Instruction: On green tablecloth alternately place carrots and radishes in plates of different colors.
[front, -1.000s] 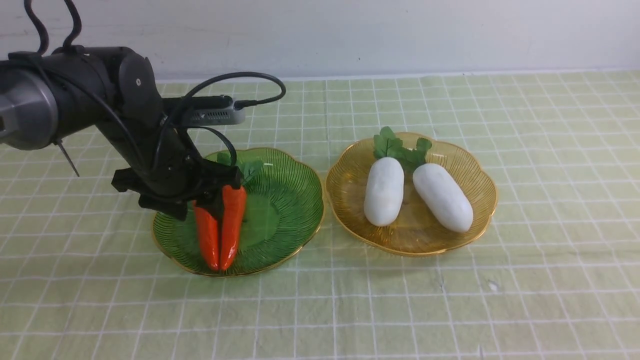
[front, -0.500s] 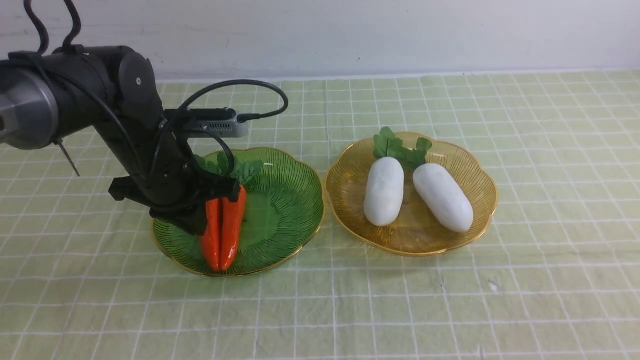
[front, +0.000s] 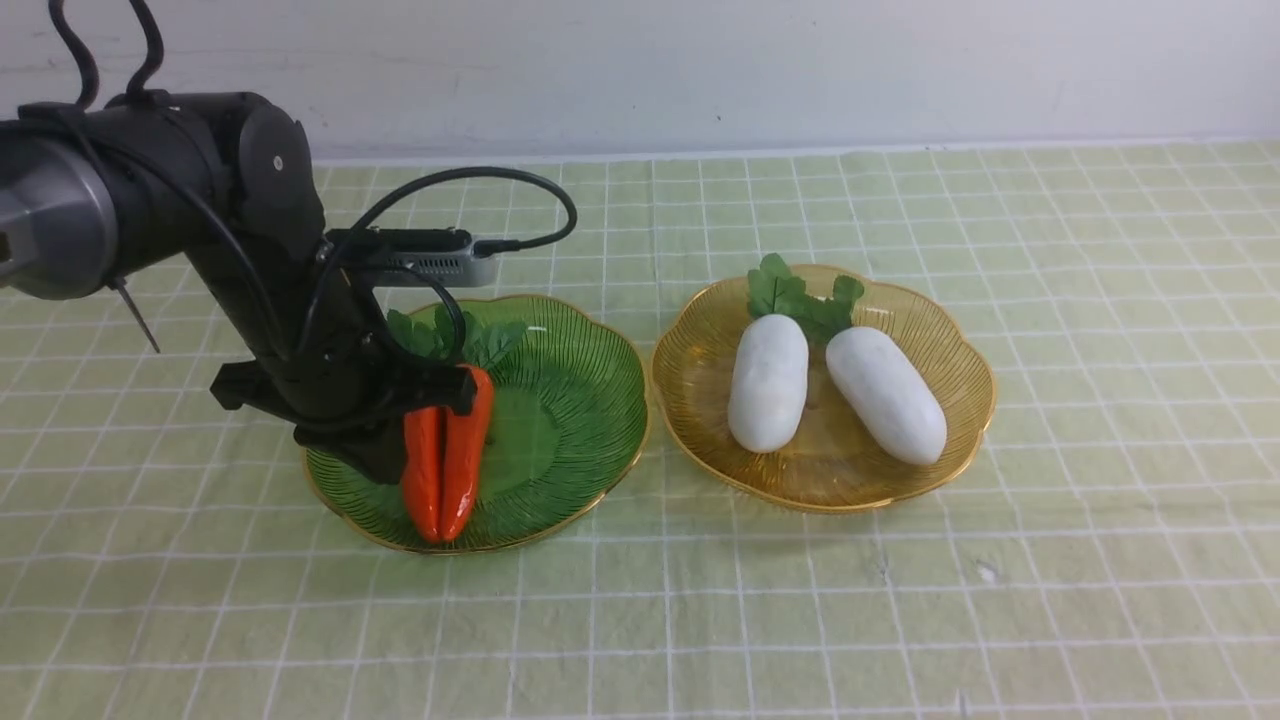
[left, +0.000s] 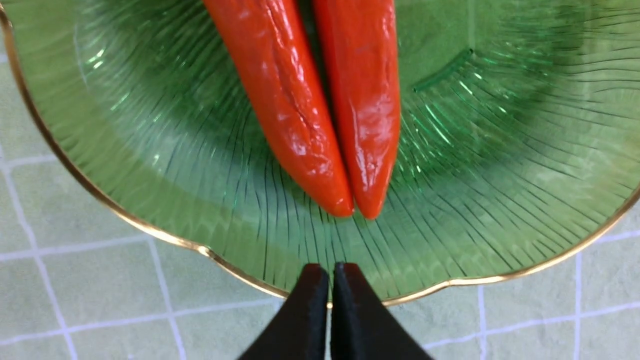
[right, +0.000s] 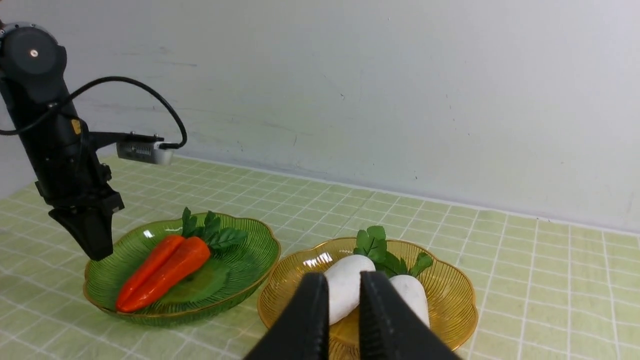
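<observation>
Left pincer (left: 330, 280) now closed, glossy orange carrots (front: 447, 462) touching

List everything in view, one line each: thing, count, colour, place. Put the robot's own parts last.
glossy tapered toy carrots: two, orange with green tops, side by side in the green plate.
matte oblong toy radishes: two, white with green tops, in the amber plate.
translucent ribbed green plastic plate: one, gold-rimmed, on the left.
translucent ribbed amber plastic plate: one, gold-rimmed, on the right.
gridded tablecloth: one, pale green, covering the table.
wall: one, white, behind.
left end effector: black, shut, empty, above the green plate's rim.
right end effector: black, nearly closed, empty, raised.
</observation>
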